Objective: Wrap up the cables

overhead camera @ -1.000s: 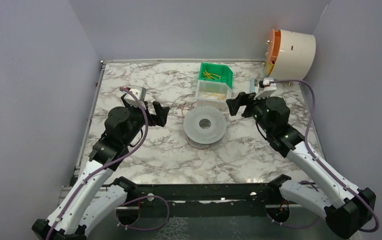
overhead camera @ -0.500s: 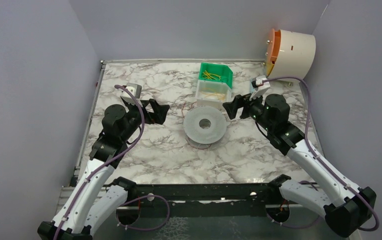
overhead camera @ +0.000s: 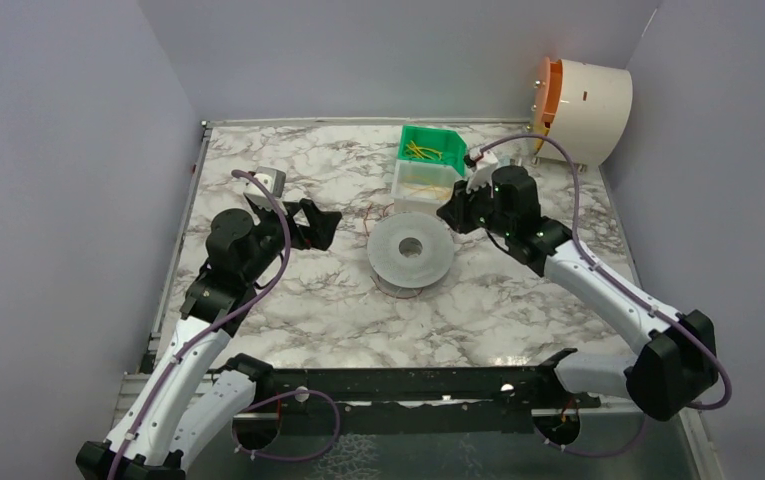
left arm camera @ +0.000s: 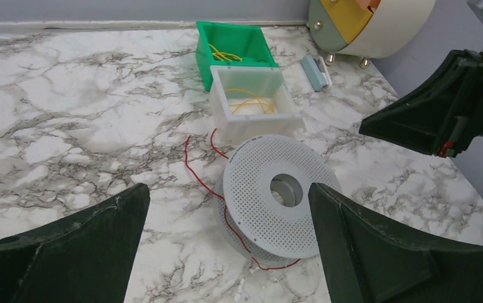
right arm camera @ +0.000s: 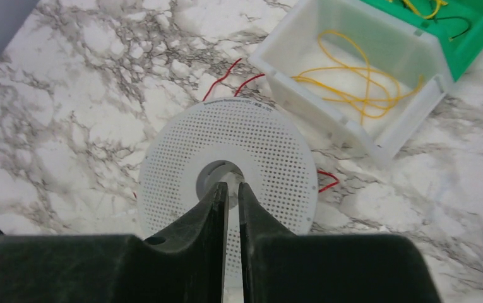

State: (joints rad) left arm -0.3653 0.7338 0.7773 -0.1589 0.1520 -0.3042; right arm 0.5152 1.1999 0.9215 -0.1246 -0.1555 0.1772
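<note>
A white perforated spool (overhead camera: 410, 250) lies flat mid-table, with a thin dark red cable (left arm camera: 196, 172) looping round its left side and under it. Yellow cables (right arm camera: 352, 82) lie in a white bin (overhead camera: 425, 185). More yellow cables (left arm camera: 223, 53) and a black one lie in the green bin (overhead camera: 431, 147) behind it. My left gripper (overhead camera: 318, 225) is wide open and empty, left of the spool; its view (left arm camera: 228, 187) frames the spool (left arm camera: 276, 189). My right gripper (overhead camera: 455, 213) hovers over the spool's right rear edge, its fingers (right arm camera: 233, 186) almost together and holding nothing.
A white and orange drum-shaped device (overhead camera: 583, 105) stands at the back right corner. A small pale blue object (left arm camera: 314, 71) lies right of the bins. Grey walls close in the table on three sides.
My right arm has moved a little to the left, bringing its gripper closer in beside the white bin above the spool. The left gripper shifted slightly early on, then held still.
</note>
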